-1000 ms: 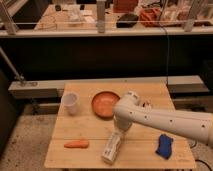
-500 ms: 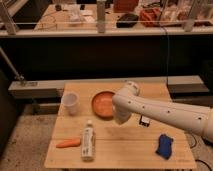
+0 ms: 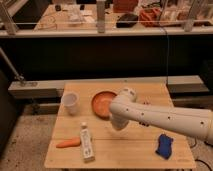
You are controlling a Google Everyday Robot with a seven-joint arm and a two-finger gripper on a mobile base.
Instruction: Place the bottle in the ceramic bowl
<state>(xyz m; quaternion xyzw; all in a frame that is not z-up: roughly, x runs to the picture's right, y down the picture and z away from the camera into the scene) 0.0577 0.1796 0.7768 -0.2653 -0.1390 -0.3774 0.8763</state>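
hand (image 3: 118, 125) over mid table (image 3: 135, 150), state cannot tell | bottle (image 3: 87, 142) flat near front edge | ceramic bowl (image 3: 102, 103) beside hand

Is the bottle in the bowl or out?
Out: the bottle lies flat on the table, apart from the ceramic bowl; the gripper hangs beside it.
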